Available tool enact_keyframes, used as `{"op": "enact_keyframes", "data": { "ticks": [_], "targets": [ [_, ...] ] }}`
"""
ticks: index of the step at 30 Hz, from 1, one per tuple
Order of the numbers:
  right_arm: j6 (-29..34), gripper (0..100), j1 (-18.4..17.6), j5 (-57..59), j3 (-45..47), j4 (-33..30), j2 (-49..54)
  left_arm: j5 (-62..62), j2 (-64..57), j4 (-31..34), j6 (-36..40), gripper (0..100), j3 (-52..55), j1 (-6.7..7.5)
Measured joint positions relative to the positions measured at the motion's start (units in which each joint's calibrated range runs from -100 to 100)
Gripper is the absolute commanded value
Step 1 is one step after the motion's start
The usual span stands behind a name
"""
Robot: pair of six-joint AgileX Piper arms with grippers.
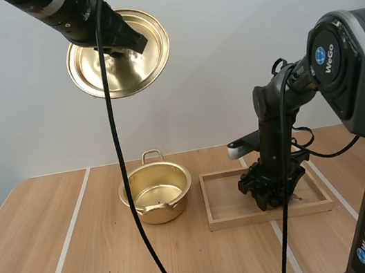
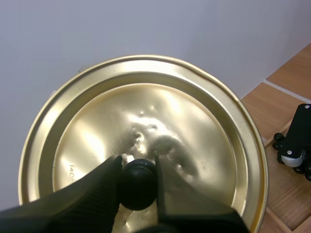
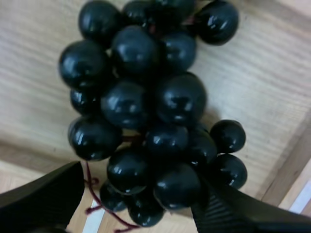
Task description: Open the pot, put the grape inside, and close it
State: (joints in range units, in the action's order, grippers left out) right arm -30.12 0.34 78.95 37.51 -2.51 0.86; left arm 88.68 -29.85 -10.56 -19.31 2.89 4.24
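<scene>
Up at the pot's [image 1: 157,195] eleven o'clock, left jaws clamp the lid [image 1: 99,77]; right jaws gape around the grapes [image 3: 146,116].

Gold pot [image 1: 160,214] stands open and upright mid-counter [image 1: 85,265]. Gold lid [image 1: 105,72] hangs tilted, high above. Dark grapes [image 3: 146,111] lie in the tray [image 1: 225,203].

Shiny gold metal lid [image 2: 165,111], glossy black grapes [image 3: 146,107], matt wooden tray [image 1: 225,201].

Grapes [image 3: 150,111] masked from above
The right gripper [image 1: 275,198] covered them in the wooden tray [image 1: 252,219]; the lid [image 2: 146,111] was partly covered.
</scene>
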Motion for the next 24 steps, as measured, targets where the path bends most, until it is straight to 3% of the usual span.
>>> {"op": "enact_keyframes", "data": {
  "ticks": [21,24],
  "targets": [
    [0.0,100,0.0,-14.7,0.3,0.0,-0.1,2.1,0.0,0.0,0.3,0,0.0,0.00],
    [0.1,84,0.0,-15.3,0.3,0.0,-0.7,2.6,0.0,0.0,0.3,0,0.0,0.00]
  ]
}}
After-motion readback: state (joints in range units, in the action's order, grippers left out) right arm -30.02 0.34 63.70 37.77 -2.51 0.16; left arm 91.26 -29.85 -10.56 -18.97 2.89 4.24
